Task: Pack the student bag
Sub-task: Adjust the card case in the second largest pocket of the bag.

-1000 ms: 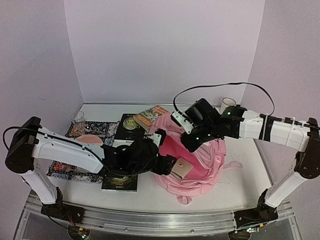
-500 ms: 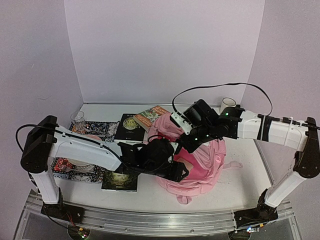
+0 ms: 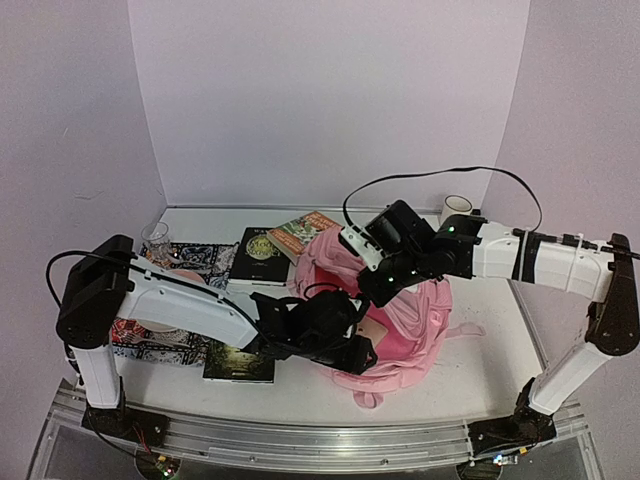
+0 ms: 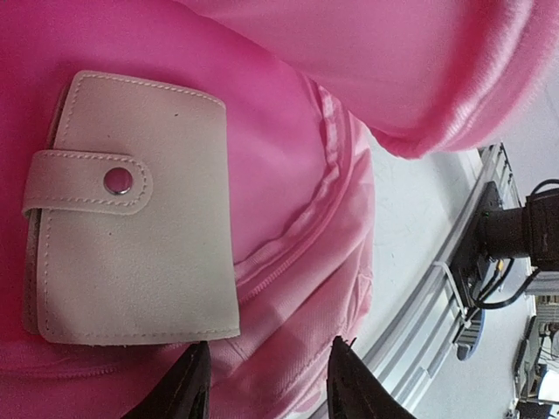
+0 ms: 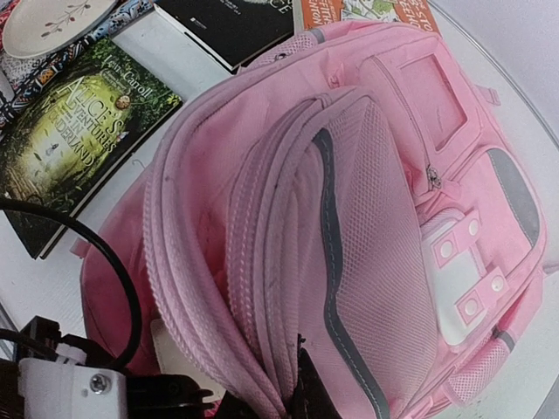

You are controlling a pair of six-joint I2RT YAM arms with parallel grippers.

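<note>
The student bag (image 3: 415,330), a large pink backpack, lies right of centre with its main opening held up. My right gripper (image 5: 293,397) is shut on the bag's zipped opening edge (image 5: 262,288) and holds it lifted. My left gripper (image 4: 266,384) reaches into the opening; its jaws stand open with only pink lining between them. A beige snap wallet (image 4: 131,218) lies loose on the lining just beyond the left fingertip (image 4: 190,388). From above, the left gripper (image 3: 358,352) sits at the bag's mouth, under the right gripper (image 3: 372,288).
An Alice in Wonderland book (image 3: 240,365) lies left of the bag. A black book (image 3: 262,255) and an orange book (image 3: 303,232) lie behind it. A patterned cloth (image 3: 190,258), a glass (image 3: 156,238) and a white cup (image 3: 457,208) stand further off. The table's metal front rail (image 4: 454,297) runs close by.
My left arm has carried the wallet rightward into the bag and let go of it; the jaws have narrowed since. The right gripper has kept the opening edge raised.
</note>
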